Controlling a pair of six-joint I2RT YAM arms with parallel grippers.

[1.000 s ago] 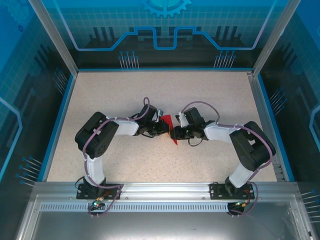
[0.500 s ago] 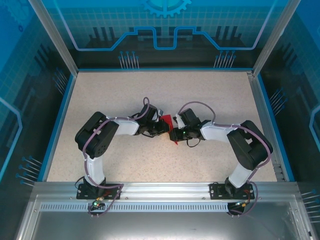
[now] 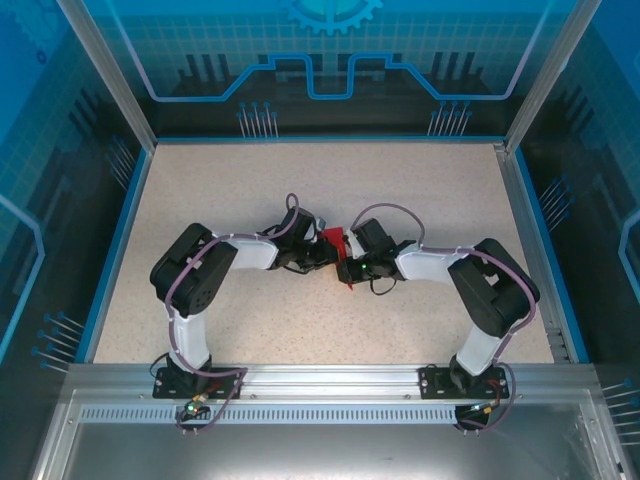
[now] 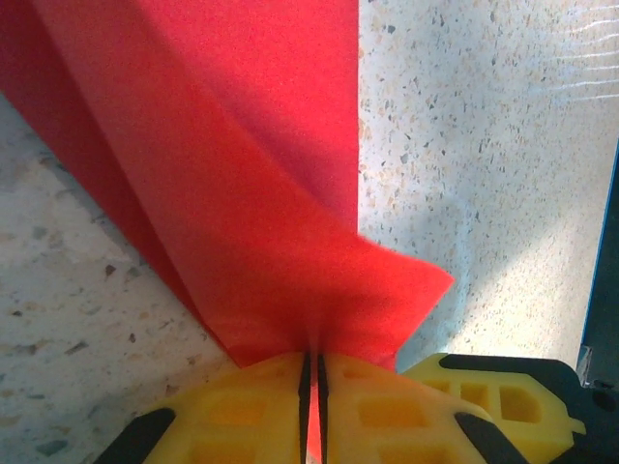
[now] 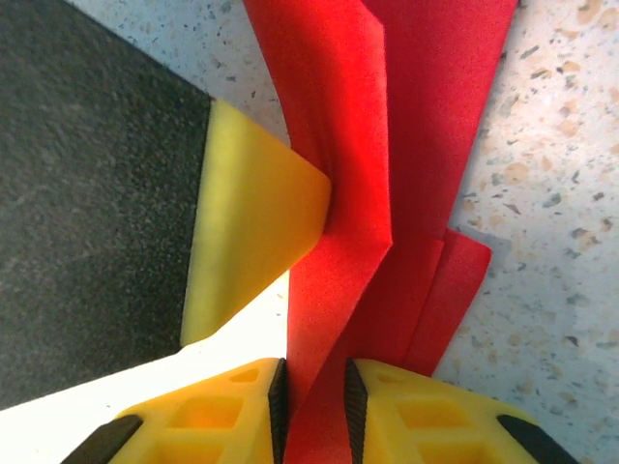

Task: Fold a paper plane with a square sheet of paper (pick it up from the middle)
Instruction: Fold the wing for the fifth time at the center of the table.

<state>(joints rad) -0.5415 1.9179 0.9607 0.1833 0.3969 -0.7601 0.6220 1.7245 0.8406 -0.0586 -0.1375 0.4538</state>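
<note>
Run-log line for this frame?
phase: mid-fold | left gripper: shut on red paper | right gripper: closing on red paper | sheet: creased, layered

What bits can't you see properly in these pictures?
Top view: the thin bright red folded paper sheet is mostly hidden under the robot's two arms; too small to tell its shape.
Left wrist view: the paper runs off the top edge; the left claw is cut off below.
Right wrist view: the paper's far end is cut off at the top; the right claw hides its near end.

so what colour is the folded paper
Plain bright red paper, best seen in the left wrist view.
</note>
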